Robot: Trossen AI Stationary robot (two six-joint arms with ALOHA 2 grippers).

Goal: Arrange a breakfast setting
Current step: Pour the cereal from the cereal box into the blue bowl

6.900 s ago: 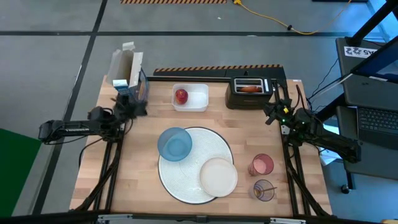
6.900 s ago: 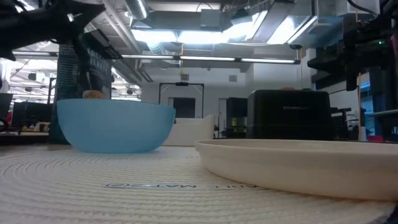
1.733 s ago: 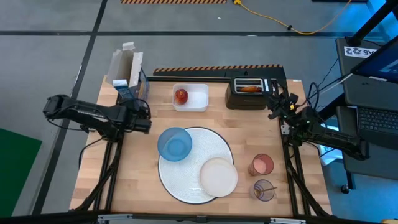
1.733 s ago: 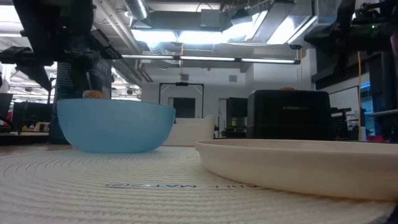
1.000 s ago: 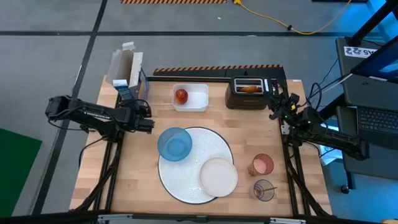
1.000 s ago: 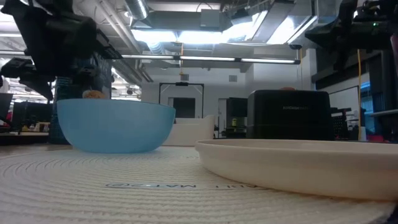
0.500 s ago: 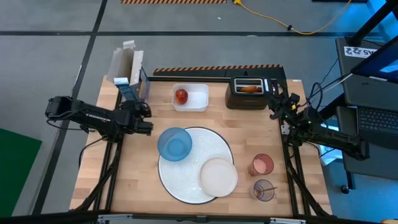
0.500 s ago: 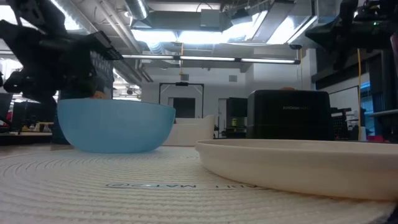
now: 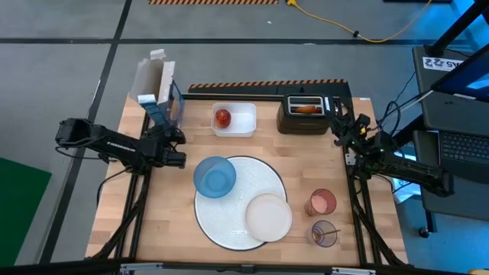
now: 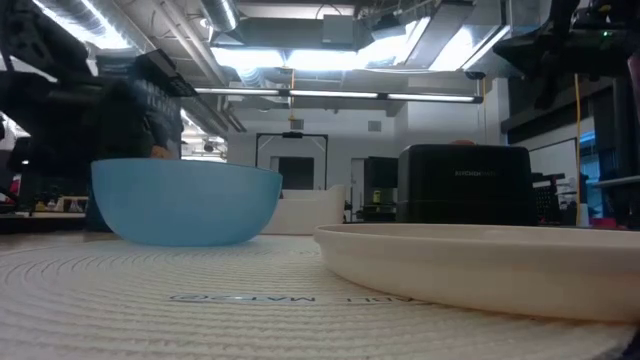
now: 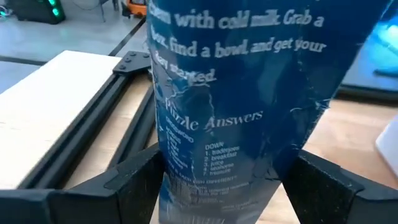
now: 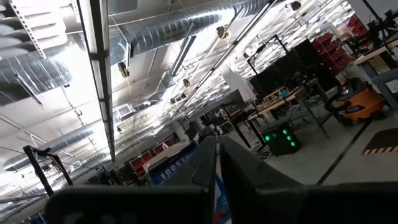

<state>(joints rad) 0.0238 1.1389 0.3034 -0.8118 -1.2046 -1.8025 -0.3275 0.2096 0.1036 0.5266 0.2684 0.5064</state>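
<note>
Wooden table [image 9: 164,221]: left gripper [image 9: 173,145] part open around blue cereal box [image 9: 162,107], upright; right gripper [image 9: 341,131] waits, fingers pressed together.

Black toaster [image 9: 307,114] at table's far edge, white square tub [image 9: 234,120] beside it, possibly plastic

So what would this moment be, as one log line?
left gripper: part open around blue cardboard cereal box, upright | right gripper: waiting beside black toaster | round blue bowl: empty
</note>
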